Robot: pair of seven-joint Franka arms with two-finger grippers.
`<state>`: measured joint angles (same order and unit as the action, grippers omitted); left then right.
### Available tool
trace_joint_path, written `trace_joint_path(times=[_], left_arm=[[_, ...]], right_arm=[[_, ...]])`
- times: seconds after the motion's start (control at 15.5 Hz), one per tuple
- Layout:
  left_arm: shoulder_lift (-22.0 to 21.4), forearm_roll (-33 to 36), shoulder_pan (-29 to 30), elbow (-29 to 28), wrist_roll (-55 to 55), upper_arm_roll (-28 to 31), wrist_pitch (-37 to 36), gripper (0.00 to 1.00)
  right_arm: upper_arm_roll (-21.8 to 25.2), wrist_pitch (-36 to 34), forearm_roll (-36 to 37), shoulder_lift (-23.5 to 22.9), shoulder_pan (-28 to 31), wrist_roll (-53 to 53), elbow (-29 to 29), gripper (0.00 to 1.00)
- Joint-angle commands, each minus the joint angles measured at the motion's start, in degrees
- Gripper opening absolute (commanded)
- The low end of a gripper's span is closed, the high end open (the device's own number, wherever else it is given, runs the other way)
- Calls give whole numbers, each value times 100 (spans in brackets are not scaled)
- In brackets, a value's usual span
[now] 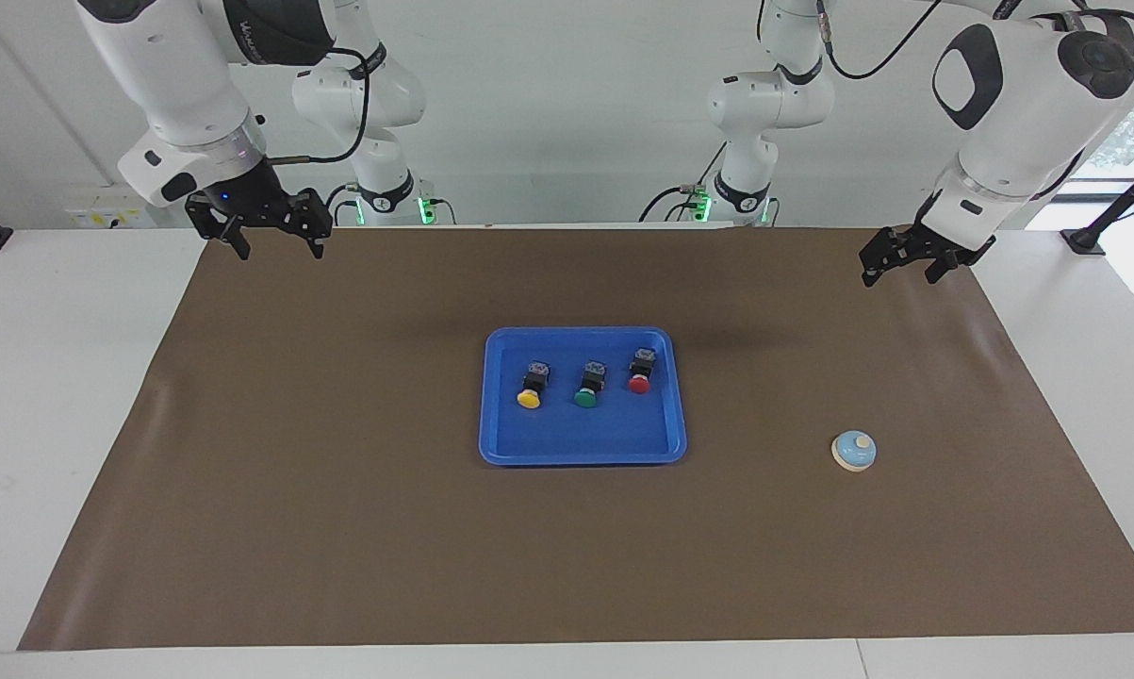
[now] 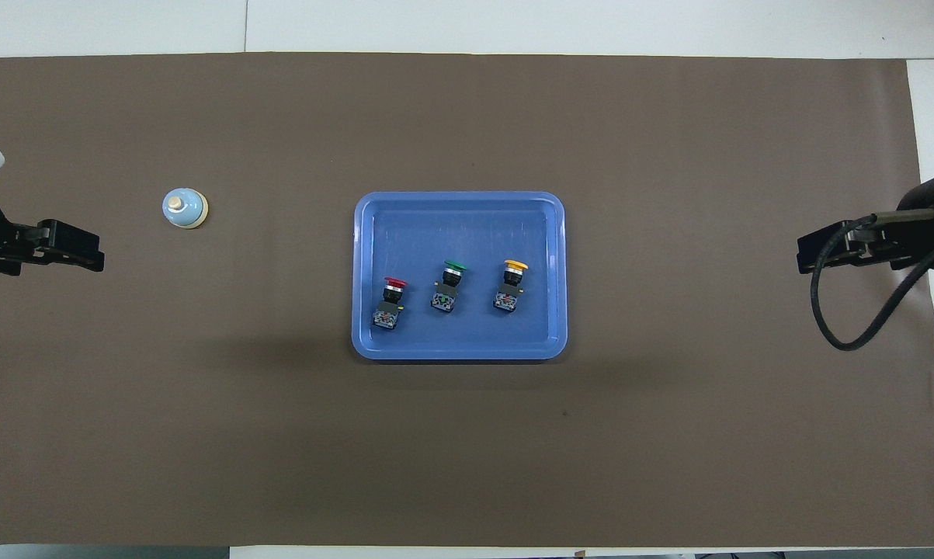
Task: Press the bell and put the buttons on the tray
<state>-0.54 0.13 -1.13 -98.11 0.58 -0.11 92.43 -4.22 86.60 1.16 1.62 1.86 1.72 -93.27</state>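
3 btns (image 1: 586, 385) in 1 tray (image 1: 581, 451), 1 bell (image 1: 854, 451), 2 claws empty

Robotics lab, two white arms (image 1: 189, 85), brown mat (image 1: 340, 490)

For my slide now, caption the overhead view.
Three push-button switches lie in the bright-blue plastic tray; light-blue dome bell stands apart.

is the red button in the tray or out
In: the red button lies on its side inside the blue tray, beside the green button.
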Motion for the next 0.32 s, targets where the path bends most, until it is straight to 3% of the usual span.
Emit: trace_joint_path(times=[0.0,0.26], left_arm=[[-139,-48,-36,-103,57,38,65,100],[-157,-48,-10,-94,21,47,56,100]], right_arm=[[-53,24,34,84,86,-111,-77,100],[-53,24,34,84,86,-111,-77,100]])
